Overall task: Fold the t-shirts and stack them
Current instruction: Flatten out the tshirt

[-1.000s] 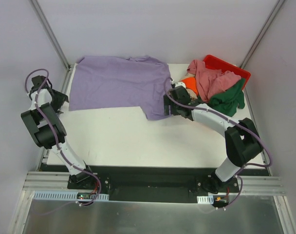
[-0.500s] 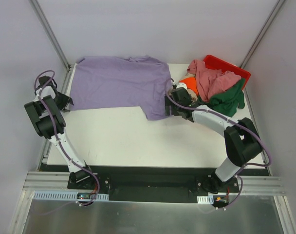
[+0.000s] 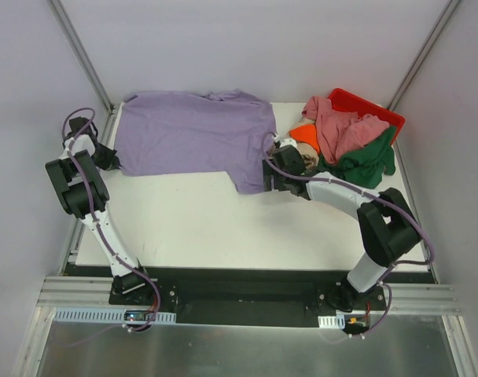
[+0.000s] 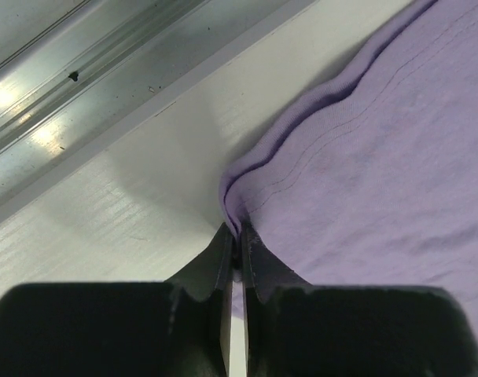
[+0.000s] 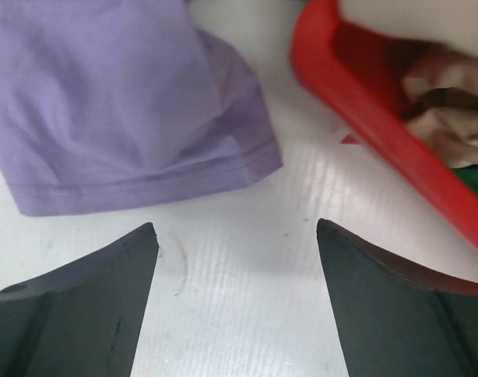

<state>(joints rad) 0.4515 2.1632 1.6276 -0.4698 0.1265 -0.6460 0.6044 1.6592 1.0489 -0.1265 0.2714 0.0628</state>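
Left wrist view: your left pincer (image 4: 237,239) is pinching the edge of the lavender t-shirt (image 4: 380,157), and your right pincer (image 5: 235,236) is hovering spread out of this view, near the shirt's right end.

Lavender t-shirt (image 3: 192,137): spread nearly flat, upper centre-left of top view, long axis left-right, few soft wrinkles. Hemmed flap juts toward lower right, lying flat on white surface (image 5: 137,118). Lower-left hem corner bunched into raised ridge (image 4: 365,157).

Other shirts heaped at upper right, unfolded:
- dusty pink t-shirt (image 3: 341,129): crumpled, on top of heap
- dark green t-shirt (image 3: 369,161): bunched, lower right of heap
- orange t-shirt (image 3: 306,135): small patch at heap's left edge
- beige t-shirt (image 3: 309,159): sliver below orange, mostly hidden
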